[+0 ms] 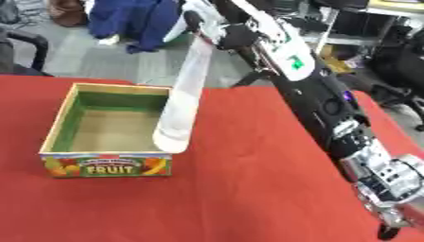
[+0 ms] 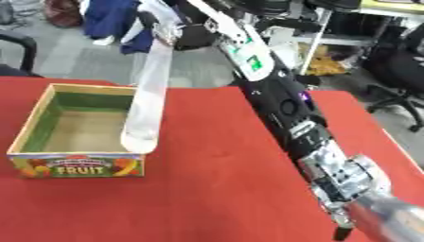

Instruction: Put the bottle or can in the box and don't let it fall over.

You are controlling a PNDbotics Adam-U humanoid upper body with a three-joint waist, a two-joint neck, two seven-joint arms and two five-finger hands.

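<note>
A long white bottle hangs tilted in the air, its top held by my right hand, whose fingers are curled round it. Its lower end shows over the right front corner of the box, at about rim height; I cannot tell whether it touches. The open cardboard box, with green inner walls, a brown floor and a "FRUIT" label on its front, stands on the red table at the left with nothing else inside. My right arm runs from the lower right corner up to the hand. No left hand shows.
The red table extends right of and in front of the box. Beyond its far edge lie grey floor, a dark chair at the left, an office chair at the right, and blue cloth.
</note>
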